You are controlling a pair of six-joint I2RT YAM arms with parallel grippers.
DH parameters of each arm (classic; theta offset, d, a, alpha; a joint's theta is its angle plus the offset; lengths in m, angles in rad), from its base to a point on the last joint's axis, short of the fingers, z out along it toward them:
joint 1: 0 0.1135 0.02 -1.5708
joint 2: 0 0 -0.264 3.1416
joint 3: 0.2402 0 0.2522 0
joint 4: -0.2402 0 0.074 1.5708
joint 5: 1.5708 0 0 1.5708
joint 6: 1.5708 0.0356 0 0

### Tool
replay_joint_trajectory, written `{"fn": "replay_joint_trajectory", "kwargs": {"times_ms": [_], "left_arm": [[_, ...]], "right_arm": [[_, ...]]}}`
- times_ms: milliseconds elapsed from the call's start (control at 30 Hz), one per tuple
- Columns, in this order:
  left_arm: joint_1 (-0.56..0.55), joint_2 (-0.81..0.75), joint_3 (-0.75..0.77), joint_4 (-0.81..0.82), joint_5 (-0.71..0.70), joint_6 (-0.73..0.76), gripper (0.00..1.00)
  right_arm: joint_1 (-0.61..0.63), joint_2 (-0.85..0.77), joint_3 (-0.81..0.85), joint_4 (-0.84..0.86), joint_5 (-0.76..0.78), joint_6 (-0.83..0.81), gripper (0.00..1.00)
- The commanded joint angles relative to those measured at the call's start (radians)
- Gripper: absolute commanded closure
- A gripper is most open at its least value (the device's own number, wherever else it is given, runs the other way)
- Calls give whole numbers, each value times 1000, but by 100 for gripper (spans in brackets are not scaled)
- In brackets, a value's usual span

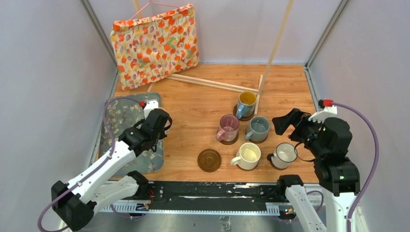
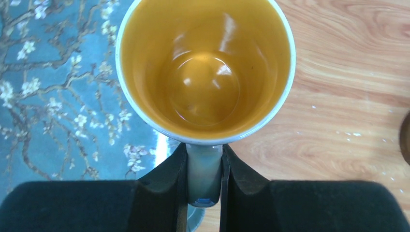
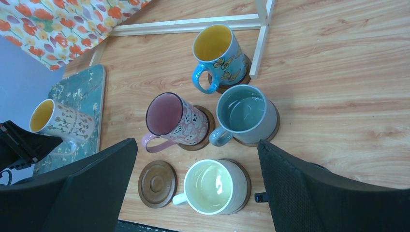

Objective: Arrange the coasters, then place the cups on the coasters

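My left gripper [image 2: 204, 157] is shut on the handle of the pale cup with orange inside [image 2: 205, 67], which is over the right edge of the grey floral mat [image 2: 48, 96]. The right wrist view shows that cup [image 3: 58, 121] tilted. One bare coaster [image 1: 209, 160] lies near the front. The blue cup [image 1: 246, 104], pink cup [image 1: 228, 128], grey-blue cup [image 1: 258, 128], cream cup [image 1: 249, 155] and white dark-rimmed cup [image 1: 285, 154] each stand on a coaster. My right gripper [image 3: 196, 145] hangs open above the right side of the table, holding nothing.
A floral fabric bag [image 1: 154, 46] hangs at the back left. Wooden slats [image 1: 212, 83] lie behind the blue cup, and a thin wooden pole [image 1: 278, 38] rises from them. A black rail [image 1: 208, 191] runs along the near edge.
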Motion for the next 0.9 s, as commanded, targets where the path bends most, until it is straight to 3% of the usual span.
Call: {"fn": "replay_joint_trajectory", "kwargs": {"times_ms": [0,433,867], "left_arm": [[-78,5,67,118,-57,35,100],[-323,30,25,240,25,83,100],[-454,-38,-75,333,192,184,100]], "right_arm": [[14,6,-14,14,-6,10,0],[14,17,-10,36,6,1,0],[14,49,-11,72,2,18,0]]}}
